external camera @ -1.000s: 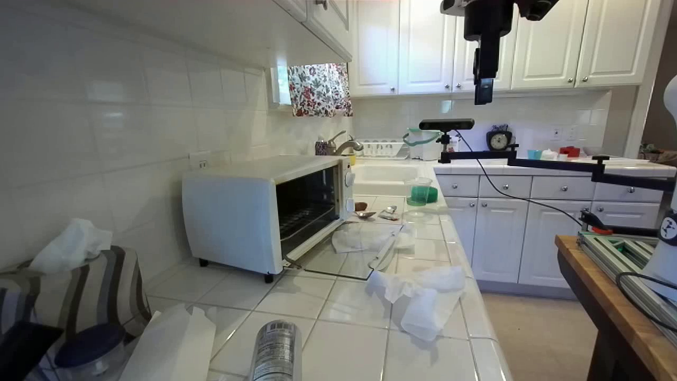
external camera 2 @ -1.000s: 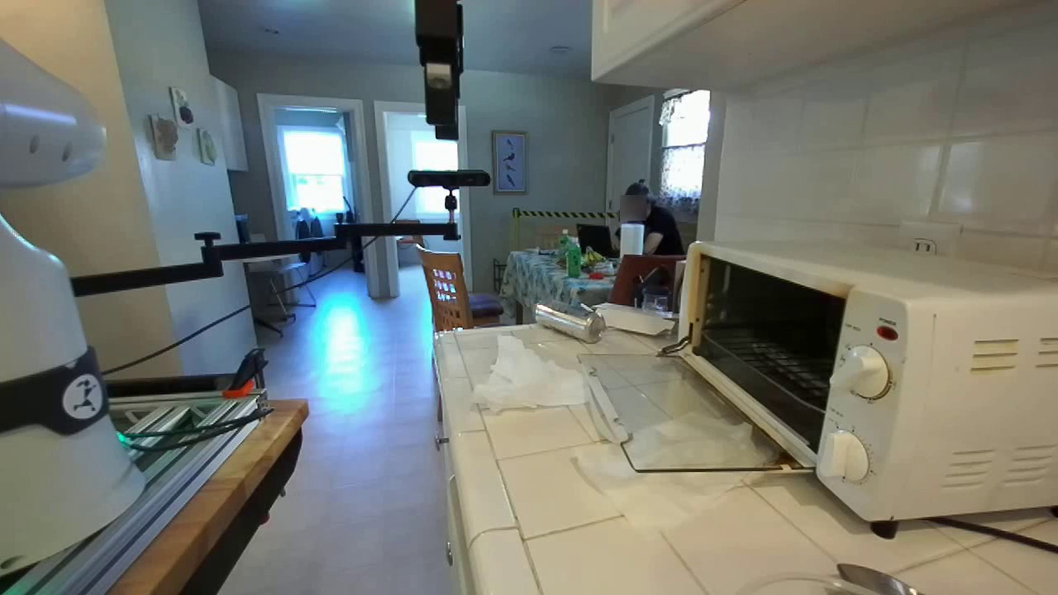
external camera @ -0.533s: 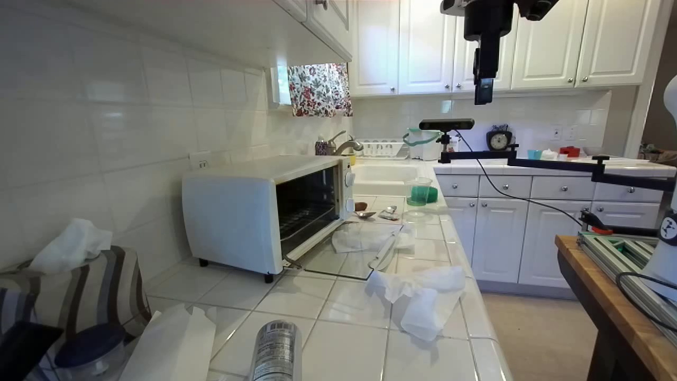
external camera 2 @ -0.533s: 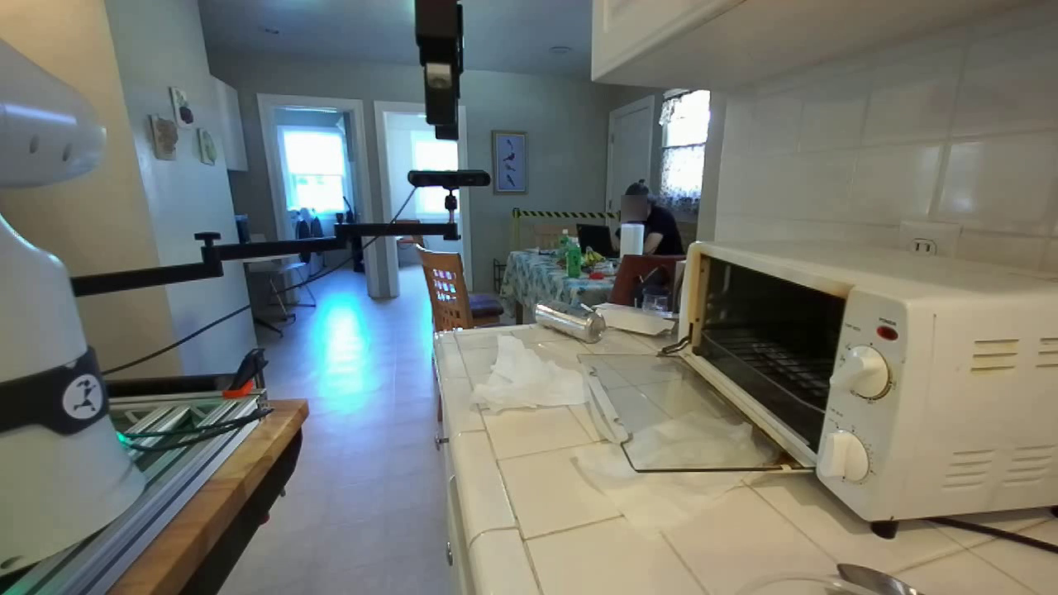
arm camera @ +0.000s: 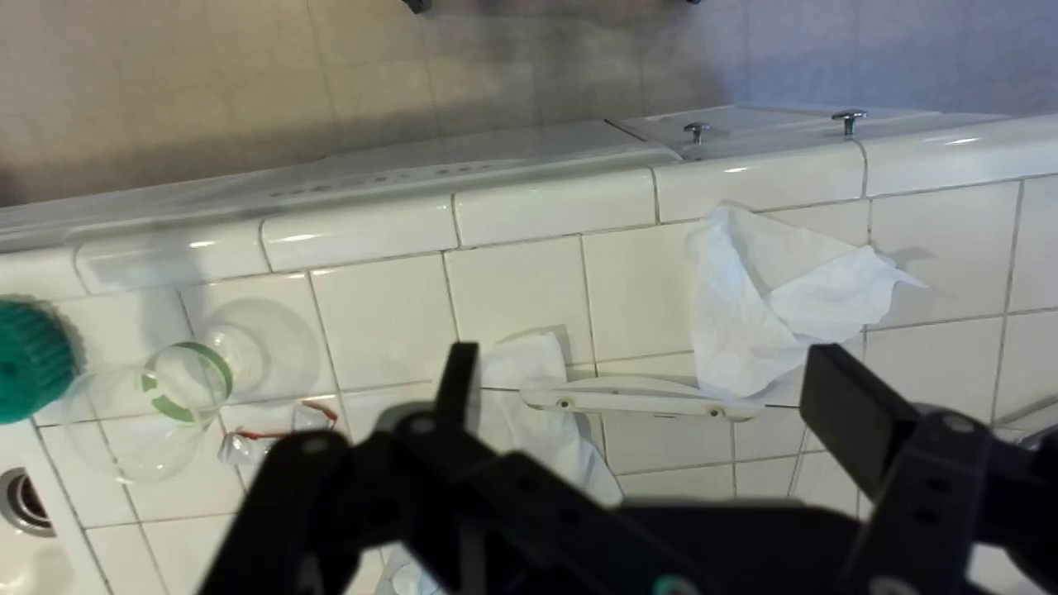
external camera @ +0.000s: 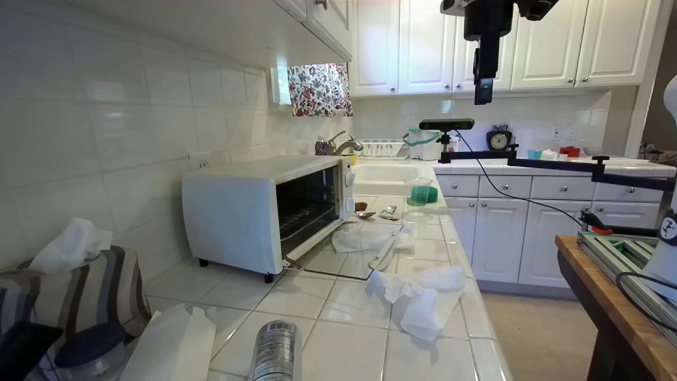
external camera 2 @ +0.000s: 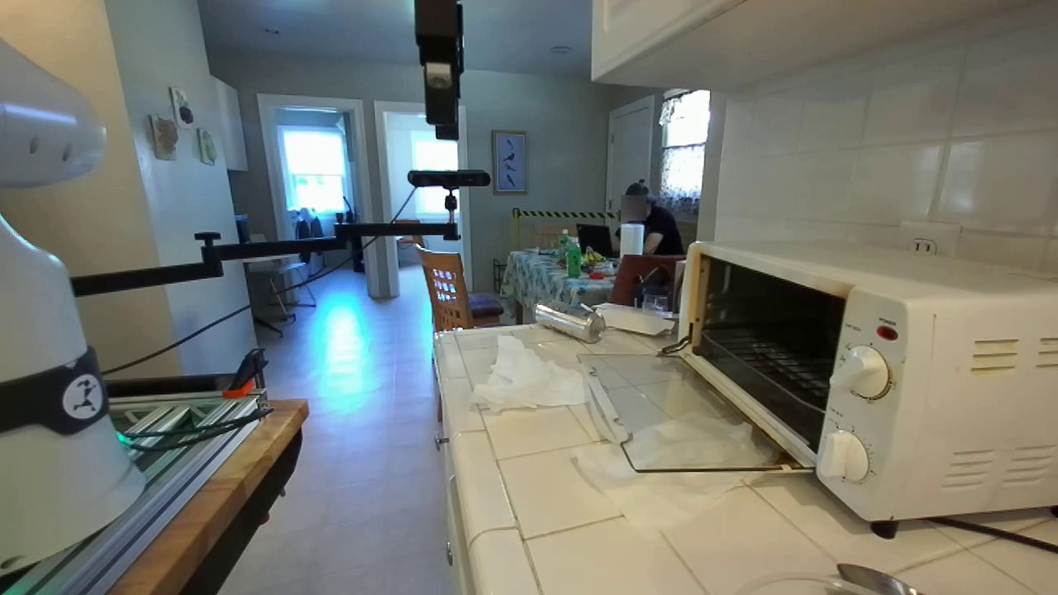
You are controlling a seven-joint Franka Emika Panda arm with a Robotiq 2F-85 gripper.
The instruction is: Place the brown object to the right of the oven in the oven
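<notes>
The brown lump (external camera: 360, 206) sits on the white counter (external camera: 351, 341), just past the far end of the oven (external camera: 230, 222), which hides a bit of it in an exterior view. The gripper (arm camera: 636, 384) hangs high up, well apart from the lump, above it and over to the right. Its two fingers (arm camera: 459, 380) are spread wide and hold nothing. A spoon (external camera: 365, 215) lies just beside the lump, on the near side. The oven faces right, and its glass door (external camera: 330, 259) is down over the counter. A strip of tiles (external camera: 431, 248) runs between the door and the rounded right edge (arm camera: 554, 207). Thin, crumpled white paper (external camera: 423, 301) lies on part of that strip. At the far end, right of the lump, a clear cup (external camera: 418, 191) stands by a green thing with ridges (arm camera: 33, 361). In both exterior views a black camera (external camera: 447, 124) shows lower than the gripper; I cannot tell how close. The oven is white and boxy, with round knobs (external camera 2: 864, 372) and a wire rack (external camera 2: 769, 355) in its dark inside. The tiles are square and shiny. On the near side lies a long, round silver can (external camera: 276, 349).
</notes>
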